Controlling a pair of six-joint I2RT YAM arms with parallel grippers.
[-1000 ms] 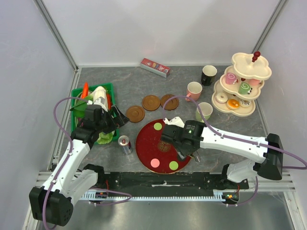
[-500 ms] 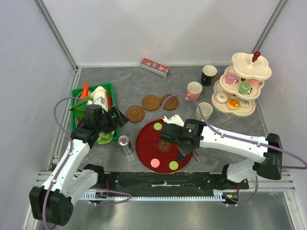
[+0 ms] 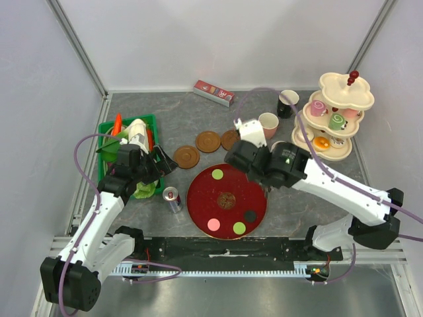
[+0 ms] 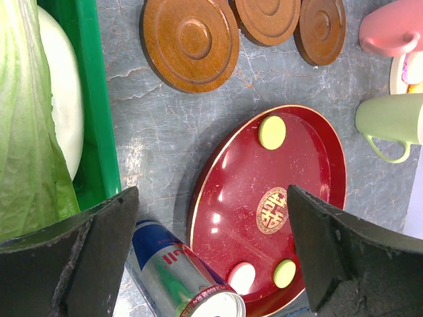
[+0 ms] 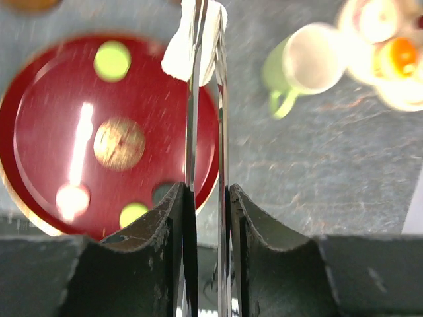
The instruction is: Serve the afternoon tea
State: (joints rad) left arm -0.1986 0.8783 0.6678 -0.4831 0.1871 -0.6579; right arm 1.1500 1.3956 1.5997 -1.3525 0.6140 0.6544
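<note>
A red round tray (image 3: 205,191) holds two green macarons (image 3: 217,174), a pink one (image 3: 213,224) and a black one (image 3: 250,215). My right gripper (image 3: 243,152) is shut on metal tongs (image 5: 198,99) with white tips (image 3: 249,130), above the tray's far right edge. Three brown saucers (image 3: 207,140) lie behind the tray. The pink mug (image 3: 268,124) and black mug (image 3: 288,103) stand near the cream stand (image 3: 332,119), which carries pastries. The pale green mug (image 5: 301,63) is under my right arm. My left gripper (image 4: 213,231) is open and empty over the green crate's right edge.
A drink can (image 3: 172,199) lies left of the tray, under my left gripper. The green crate (image 3: 109,132) of vegetables stands at the left. A red box (image 3: 213,92) lies at the back. White walls enclose the table.
My right gripper has lifted and moved from the tray's near right side to its far right edge, tongs still held. A black macaron now shows where it was. The left arm has not moved.
</note>
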